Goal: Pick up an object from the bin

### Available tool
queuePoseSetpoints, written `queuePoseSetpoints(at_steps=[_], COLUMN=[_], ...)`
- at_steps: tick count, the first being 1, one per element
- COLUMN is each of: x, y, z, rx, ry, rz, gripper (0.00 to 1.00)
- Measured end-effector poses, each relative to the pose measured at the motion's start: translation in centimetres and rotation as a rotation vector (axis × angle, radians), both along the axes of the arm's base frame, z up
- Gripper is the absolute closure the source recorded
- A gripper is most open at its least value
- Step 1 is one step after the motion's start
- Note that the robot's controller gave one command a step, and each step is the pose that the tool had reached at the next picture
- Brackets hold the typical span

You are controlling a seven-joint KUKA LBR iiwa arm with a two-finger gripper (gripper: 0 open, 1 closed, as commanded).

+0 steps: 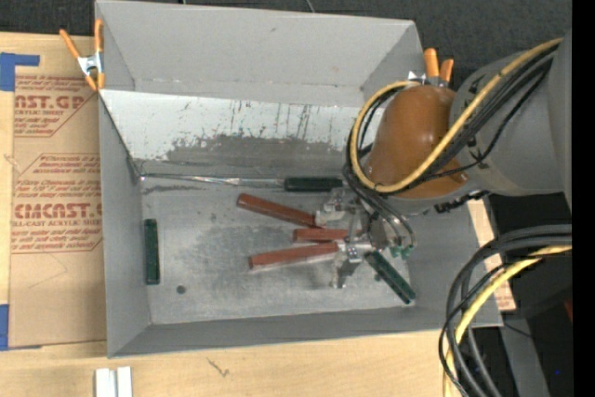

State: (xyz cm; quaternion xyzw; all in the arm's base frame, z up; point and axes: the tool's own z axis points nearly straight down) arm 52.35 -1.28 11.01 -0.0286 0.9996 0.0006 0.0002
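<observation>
Gripper (350,242) sits lower right in bin (232,51); open or clenched, can't tell. It's at right end of lower red stick (290,257), whose long axis runs left, approx horizontal. Green stick (392,280) lies just beside, lower right.

We note: grey arm (535,139), bulbous orange wrist cover (418,137), yellow and black cables (483,98) looped round it, silver metal gripper (349,246).
</observation>
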Motion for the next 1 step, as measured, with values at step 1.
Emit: queuePoseSetpoints(at_steps=[1], x=[0.58], y=[0.61], z=[-3.54], rx=[0.0], ry=[-0.01], rz=[0.001], gripper=[0.0])
